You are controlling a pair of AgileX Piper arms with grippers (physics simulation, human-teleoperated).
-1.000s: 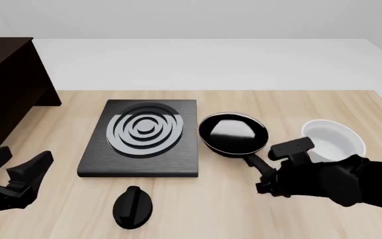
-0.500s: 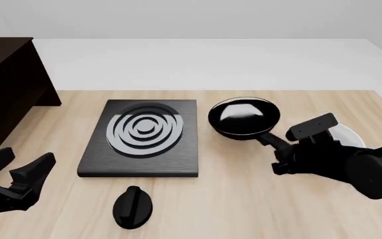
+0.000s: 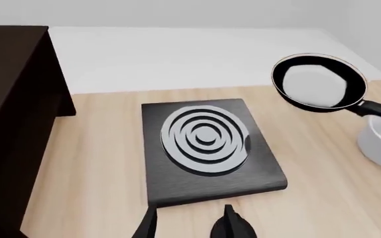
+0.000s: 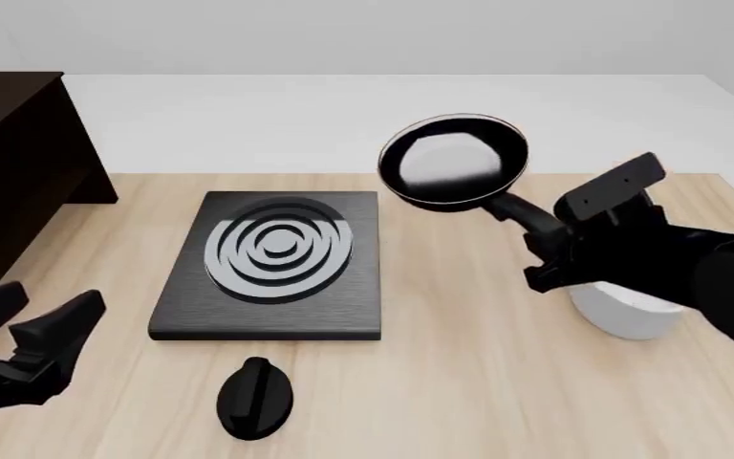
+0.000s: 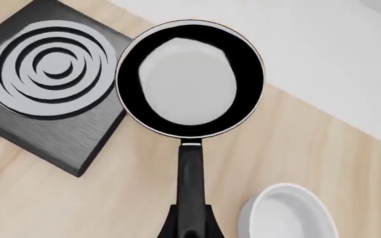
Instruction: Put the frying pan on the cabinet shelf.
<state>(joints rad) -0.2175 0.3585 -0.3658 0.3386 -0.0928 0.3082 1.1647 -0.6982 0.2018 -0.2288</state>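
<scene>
I'm pinching the frying pan by its handle with my right gripper, holding it in the air beyond the stove plate, well apart from the cabinet; my left gripper is spread, idling.

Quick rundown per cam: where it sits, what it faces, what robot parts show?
Front: above and behind the arms, facing forward and down; both arms show, right gripper holding the frying pan.
Left wrist: faces the stove plate; left gripper fingertips show.
Right wrist: looks along the pan handle.
All three share pan and stove plate.
</scene>
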